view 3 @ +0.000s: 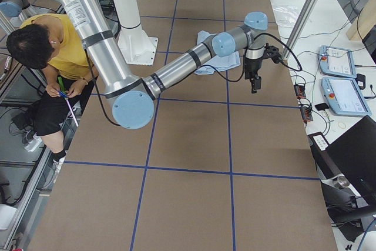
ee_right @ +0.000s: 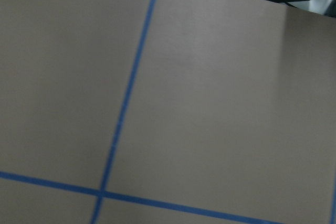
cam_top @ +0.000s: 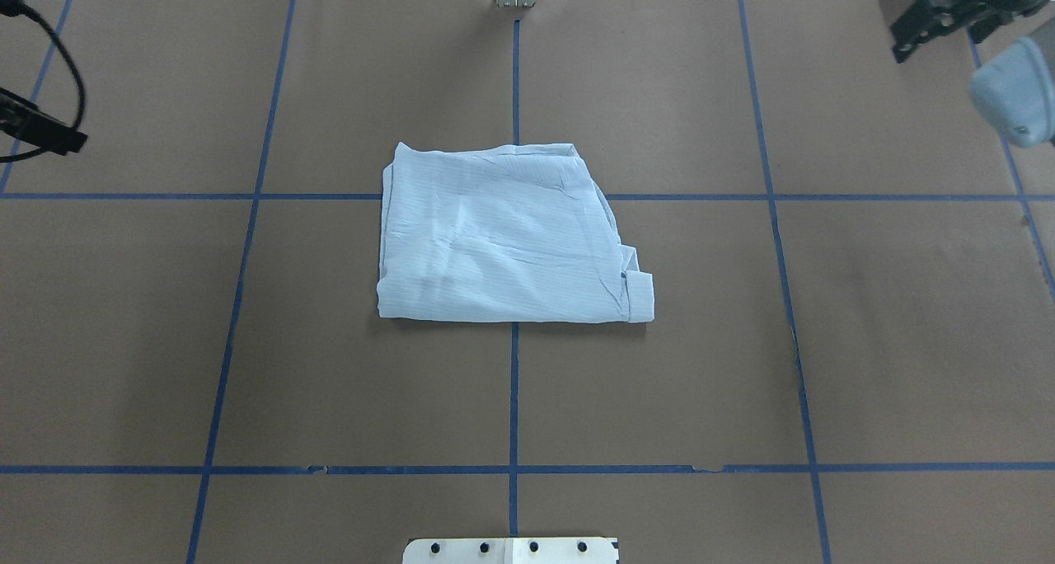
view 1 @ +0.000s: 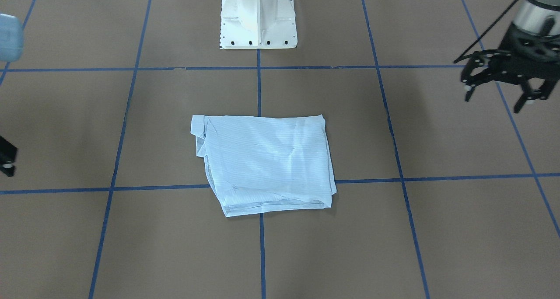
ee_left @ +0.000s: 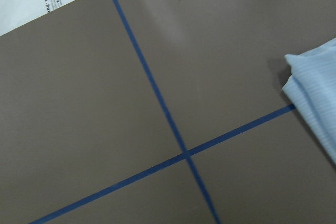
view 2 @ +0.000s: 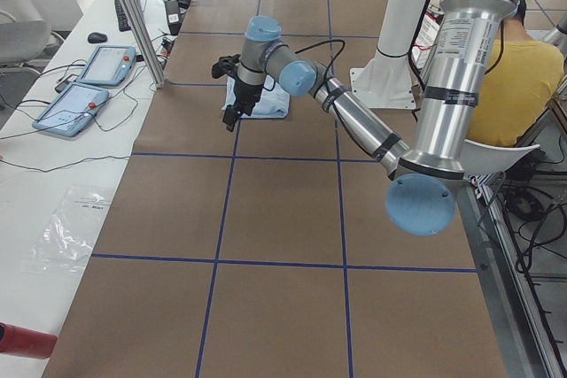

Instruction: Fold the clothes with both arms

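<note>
Pale blue and finely striped, the shirt [view 1: 267,163] lies folded into a rough rectangle at the centre of the brown tabletop [view 1: 437,128], over a crossing of blue tape [view 1: 437,177] lines. The left arm [view 1: 536,15] hangs at the upper right of the front view, well apart from the shirt; its jaws are spread wide and hold nothing. The right arm [view 1: 8,36] shows only at that view's left edge, also well apart from the shirt. Too little of its jaws shows to tell how they stand.
</note>
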`<action>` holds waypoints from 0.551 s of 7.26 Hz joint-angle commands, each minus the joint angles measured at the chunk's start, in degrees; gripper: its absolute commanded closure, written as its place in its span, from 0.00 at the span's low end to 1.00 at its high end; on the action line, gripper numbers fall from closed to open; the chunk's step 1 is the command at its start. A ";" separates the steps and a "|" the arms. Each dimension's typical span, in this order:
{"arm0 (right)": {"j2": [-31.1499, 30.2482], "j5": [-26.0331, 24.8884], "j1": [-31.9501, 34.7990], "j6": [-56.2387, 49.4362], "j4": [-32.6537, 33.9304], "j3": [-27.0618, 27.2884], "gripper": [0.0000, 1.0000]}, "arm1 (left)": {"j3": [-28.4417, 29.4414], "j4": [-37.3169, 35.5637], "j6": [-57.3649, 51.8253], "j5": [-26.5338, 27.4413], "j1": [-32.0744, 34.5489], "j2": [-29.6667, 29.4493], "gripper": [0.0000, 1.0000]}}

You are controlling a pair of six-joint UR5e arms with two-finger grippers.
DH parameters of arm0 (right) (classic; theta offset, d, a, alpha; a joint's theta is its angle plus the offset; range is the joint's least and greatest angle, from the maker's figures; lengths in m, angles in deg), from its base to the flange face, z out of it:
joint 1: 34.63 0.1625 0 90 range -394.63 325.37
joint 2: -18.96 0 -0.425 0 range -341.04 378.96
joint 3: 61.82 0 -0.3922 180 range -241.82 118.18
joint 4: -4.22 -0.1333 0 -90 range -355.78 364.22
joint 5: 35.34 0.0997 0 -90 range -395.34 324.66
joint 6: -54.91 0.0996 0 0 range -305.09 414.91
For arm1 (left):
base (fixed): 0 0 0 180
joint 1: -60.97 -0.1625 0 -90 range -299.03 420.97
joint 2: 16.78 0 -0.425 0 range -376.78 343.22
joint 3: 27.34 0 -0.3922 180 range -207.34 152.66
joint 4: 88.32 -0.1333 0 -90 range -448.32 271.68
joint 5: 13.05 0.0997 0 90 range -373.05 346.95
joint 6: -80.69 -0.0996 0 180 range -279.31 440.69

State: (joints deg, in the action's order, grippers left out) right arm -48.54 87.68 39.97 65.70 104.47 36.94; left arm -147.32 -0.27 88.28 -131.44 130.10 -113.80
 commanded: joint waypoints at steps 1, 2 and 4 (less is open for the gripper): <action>-14.42 4.31 10.00 -17.43 0.74 -0.05 0.00 | 3.25 0.19 -10.31 -3.70 11.44 8.83 0.00; -23.81 4.34 11.51 -17.30 -1.62 0.73 0.00 | 7.26 0.45 -7.71 -3.70 11.73 11.31 0.00; -31.69 5.21 12.58 -16.95 -9.17 0.47 0.00 | 11.94 7.89 -4.18 -3.69 13.67 12.20 0.00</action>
State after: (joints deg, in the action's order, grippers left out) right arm -74.53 92.13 51.64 48.96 99.55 37.30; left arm -138.35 3.52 82.27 -134.77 142.72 -102.87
